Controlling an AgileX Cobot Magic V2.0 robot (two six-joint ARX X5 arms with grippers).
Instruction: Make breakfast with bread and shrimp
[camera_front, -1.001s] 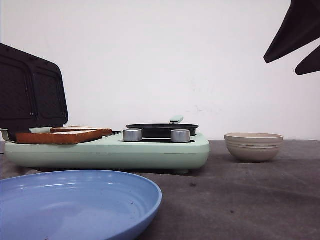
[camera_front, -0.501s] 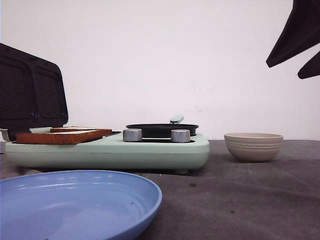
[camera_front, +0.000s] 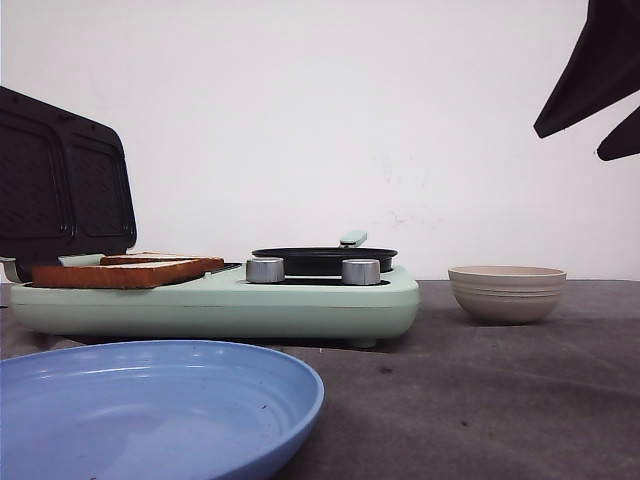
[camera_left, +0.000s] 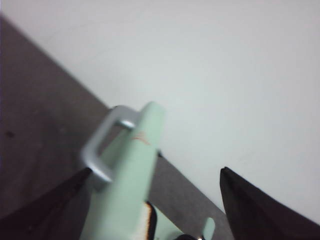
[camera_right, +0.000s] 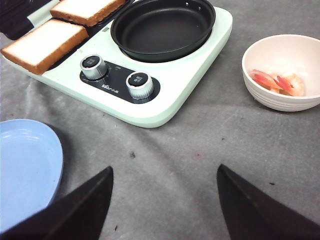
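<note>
Your right end effector (camera_right: 162, 205) hangs spread and empty; shrimp (camera_right: 277, 82) sit in the bowl (camera_right: 260, 55), upper right. Drop straight in, pinch gently. Bread (camera_right: 42, 45) waits upper left.

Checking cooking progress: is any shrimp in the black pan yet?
No. The black pan sits empty, while the shrimp lies in the beige bowl.
</note>
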